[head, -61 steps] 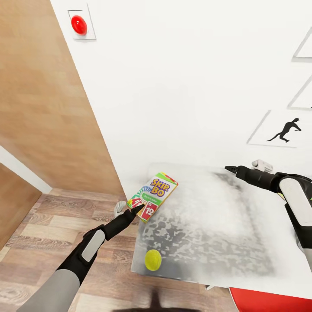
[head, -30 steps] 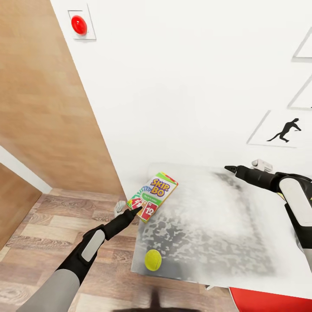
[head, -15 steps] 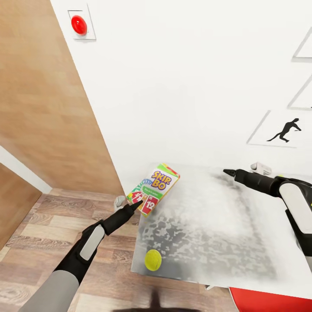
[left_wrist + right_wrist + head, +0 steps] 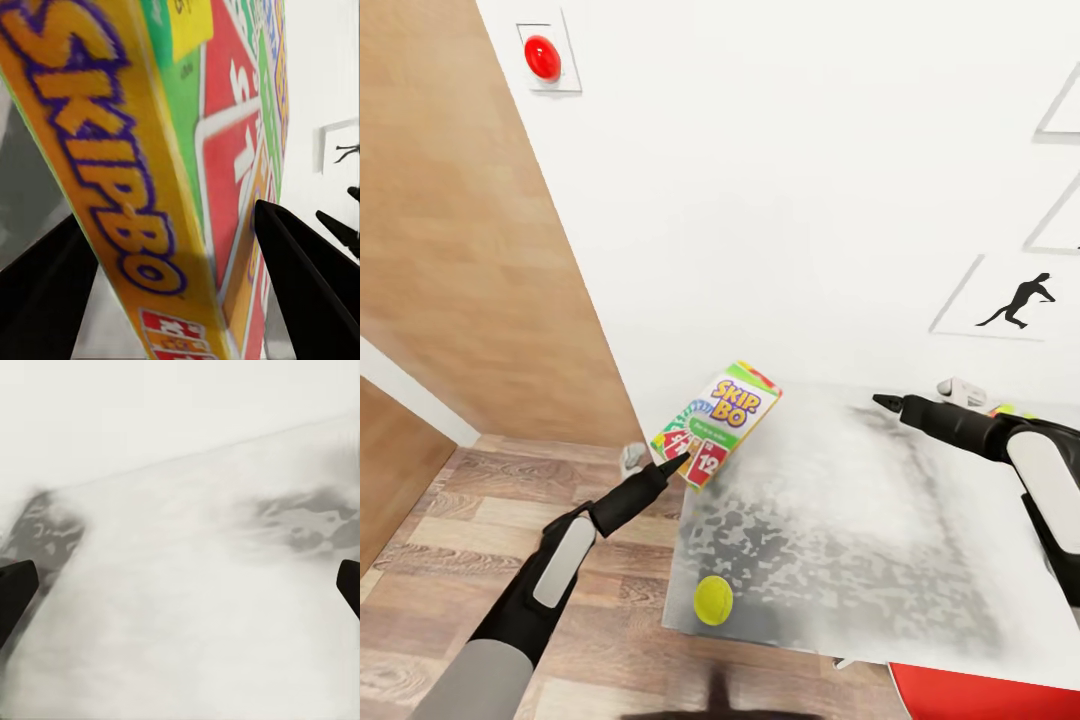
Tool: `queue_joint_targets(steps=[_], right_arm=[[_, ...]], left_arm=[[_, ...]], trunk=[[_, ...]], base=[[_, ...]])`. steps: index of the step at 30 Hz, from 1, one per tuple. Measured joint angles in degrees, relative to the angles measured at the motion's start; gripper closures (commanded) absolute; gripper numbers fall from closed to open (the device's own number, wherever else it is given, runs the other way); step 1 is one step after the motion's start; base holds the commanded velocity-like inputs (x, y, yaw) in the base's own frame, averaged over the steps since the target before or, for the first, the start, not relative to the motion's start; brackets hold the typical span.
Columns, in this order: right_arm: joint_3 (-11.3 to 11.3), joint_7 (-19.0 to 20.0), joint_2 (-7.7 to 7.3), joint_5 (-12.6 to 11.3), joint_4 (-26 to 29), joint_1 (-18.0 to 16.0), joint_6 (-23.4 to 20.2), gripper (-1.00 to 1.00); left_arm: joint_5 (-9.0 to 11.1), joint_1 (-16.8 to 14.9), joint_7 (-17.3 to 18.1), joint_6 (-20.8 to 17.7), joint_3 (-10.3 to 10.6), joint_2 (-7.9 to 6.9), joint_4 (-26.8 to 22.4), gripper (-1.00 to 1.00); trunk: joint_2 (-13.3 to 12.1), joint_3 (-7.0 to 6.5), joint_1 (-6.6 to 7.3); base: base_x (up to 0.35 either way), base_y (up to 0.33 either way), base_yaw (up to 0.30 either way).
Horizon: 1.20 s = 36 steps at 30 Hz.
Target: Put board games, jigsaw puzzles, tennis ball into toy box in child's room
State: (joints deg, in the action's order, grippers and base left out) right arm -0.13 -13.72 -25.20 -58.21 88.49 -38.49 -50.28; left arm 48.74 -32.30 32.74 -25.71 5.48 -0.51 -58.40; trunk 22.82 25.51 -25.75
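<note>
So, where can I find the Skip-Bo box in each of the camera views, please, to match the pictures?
Head view: the Skip-Bo box is at centre-left, tilted, at the table's far-left corner, on the left pincer tips.
Left wrist view: the box is close up, between the two dark fingers.
Right wrist view: not in it; open right pincer over the tabletop.
Shared landmark: the mottled grey tabletop.

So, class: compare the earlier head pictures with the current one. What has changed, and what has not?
The left end effector, shut on the Skip-Bo box, has lifted it off the table and tilted it up toward the wall. The right end effector shifted slightly toward the left one. The tennis ball stayed near the table's front edge.
</note>
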Motion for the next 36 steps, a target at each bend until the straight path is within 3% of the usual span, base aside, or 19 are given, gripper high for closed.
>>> queue_joint_targets(steps=[11,14,23,36], right_arm=[[-0.01,0.57,-0.19,0.07,3.07,2.48,-0.43,-1.00],[-0.16,0.88,-0.29,0.08,3.50,2.80,-2.62,-1.00],[-1.07,1.21,-0.41,0.10,3.90,2.85,-8.28,-1.00],[-1.94,1.28,0.13,0.09,4.00,2.84,-9.53,-1.00]], left_arm=[[0.28,1.35,-2.55,-4.26,-0.19,0.17,-6.40,1.00],[0.46,1.50,-2.88,-4.84,-0.08,0.27,-7.69,1.00],[0.50,1.67,-3.17,-5.28,0.12,0.44,-9.57,1.00],[0.36,1.70,-3.29,-5.39,0.23,0.50,-10.15,1.00]], trunk=[[0.00,0.00,0.00],[0.00,-0.01,0.00],[0.00,-0.08,0.00],[0.00,-0.91,0.00]], base=[[0.000,0.000,0.000],[0.000,0.000,-0.006],[0.000,0.000,-0.043],[0.000,0.000,-0.095]])
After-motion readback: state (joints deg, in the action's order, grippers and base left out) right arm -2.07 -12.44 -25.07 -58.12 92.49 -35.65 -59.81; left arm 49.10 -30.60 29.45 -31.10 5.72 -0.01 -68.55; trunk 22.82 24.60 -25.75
